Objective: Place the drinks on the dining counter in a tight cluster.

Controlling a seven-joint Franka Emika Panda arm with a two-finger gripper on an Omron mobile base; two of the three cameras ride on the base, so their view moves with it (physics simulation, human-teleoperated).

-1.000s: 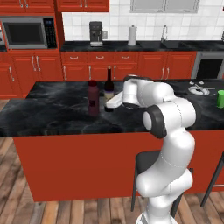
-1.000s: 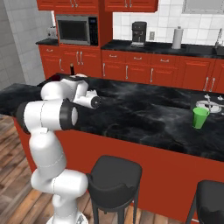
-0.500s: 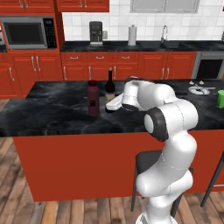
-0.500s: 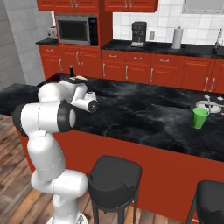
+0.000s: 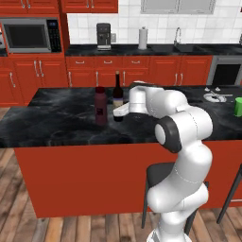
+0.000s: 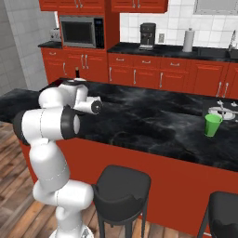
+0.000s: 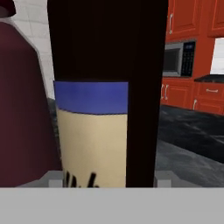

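Note:
A tall dark wine bottle with a pale label stands upright on the dining counter, just right of a shorter maroon bottle. My gripper reaches in from the right at label height and is shut on the wine bottle. In the hand view the wine bottle sits between the two fingertips of the gripper, with the maroon bottle close on its left. From the right base view only the wine bottle's neck shows, behind my arm, over the dining counter.
A green cup and a white plate sit at the counter's right end. Dark stools stand in front of the counter. A back worktop holds a coffee machine and paper towel roll.
The arm's elbow and hand have shifted slightly left. The wine bottle and maroon bottle stand almost where they were.

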